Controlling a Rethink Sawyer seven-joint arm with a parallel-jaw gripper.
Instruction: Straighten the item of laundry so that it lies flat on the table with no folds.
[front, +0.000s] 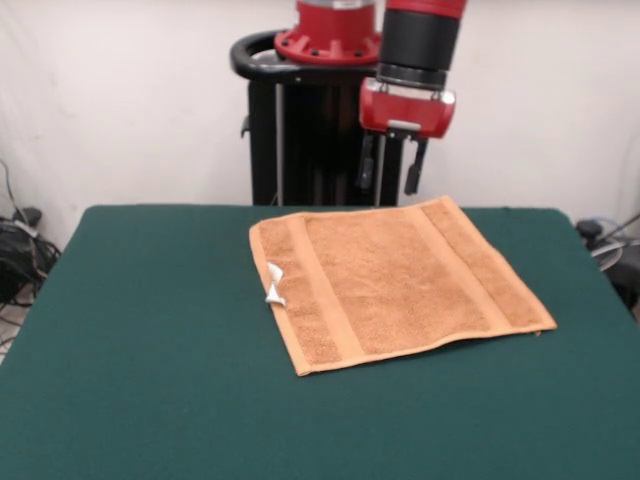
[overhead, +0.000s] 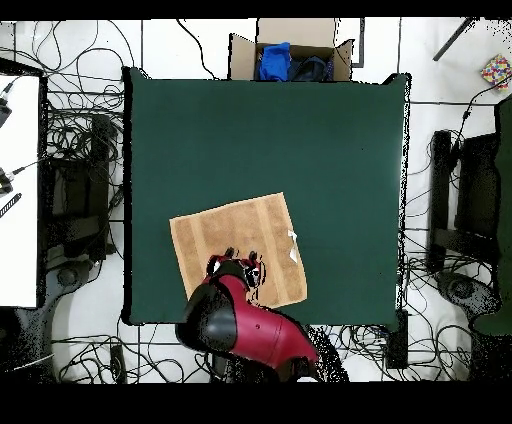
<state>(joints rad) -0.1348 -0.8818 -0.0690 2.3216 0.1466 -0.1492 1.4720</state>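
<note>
Nearest the front camera: bare green counter (front: 150, 400), then the towel (front: 400, 280) spread right of centre toward the far edge, turned at an angle. Looks flat, all four corners out, both woven bands showing, only a slight ripple along the near hem; white tag (front: 273, 285) sticks out at the left edge. Likely little or nothing left to straighten. Above the far hem hangs the pincer (front: 391, 170), raised clear of the cloth, prongs spread and holding nothing; probably lifted so the cloth lies undisturbed. Hard to tell whether the far corner sits fully flat, though it isn't under the prongs.

From overhead: towel (overhead: 235, 240) lies low on the counter (overhead: 300, 130), near the robot's side, tag (overhead: 294, 248) at its right edge. Arm covers the lower middle of the cloth, so that hem stays hidden; pincer (overhead: 240, 266) shows only as dark tips over the cloth. Beyond the far edge, a cardboard box (overhead: 290, 50) with blue stuff inside, contents unclear.
</note>
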